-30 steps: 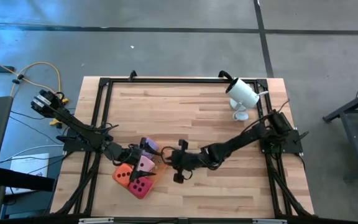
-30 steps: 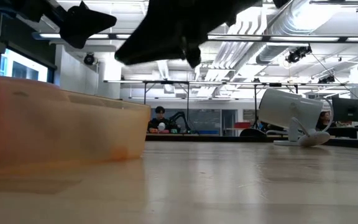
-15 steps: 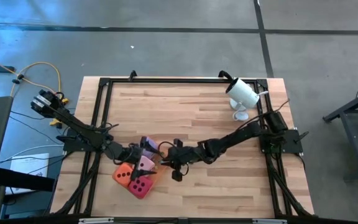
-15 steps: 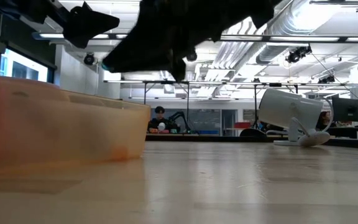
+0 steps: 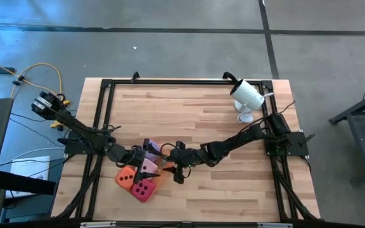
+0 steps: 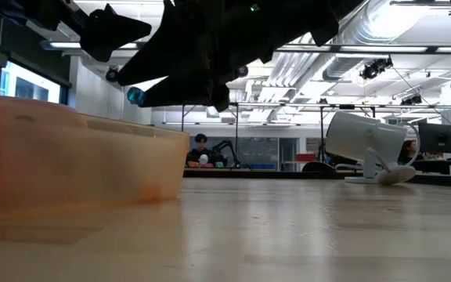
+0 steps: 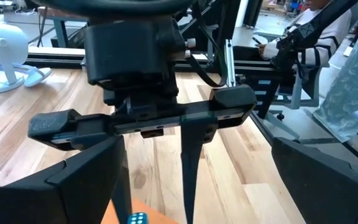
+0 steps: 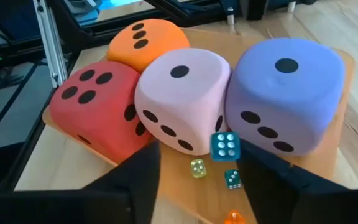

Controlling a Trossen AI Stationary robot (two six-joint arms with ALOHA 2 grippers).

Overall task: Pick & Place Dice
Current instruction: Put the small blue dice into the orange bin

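Note:
Four soft dice lie packed on a flat orange tray: orange, magenta, light pink and purple. Small dice rest on the tray in front of them, a yellow one and a teal one. My right gripper stands open over the tray's right edge. A small blue die is between its fingers, touching the tip of one; in the low view it shows in the air. My left gripper waits open by the purple die.
A white desk fan lies at the table's far right corner. A black frame runs round the wooden tabletop. The tray's translucent wall fills the low view's left. Bare wood lies right of the tray and toward the far edge.
My right gripper has gone toward the table's left edge and a little down, over the tray's edge, and has tipped further down. Its fingers have opened, and a small blue die has come into sight between them.

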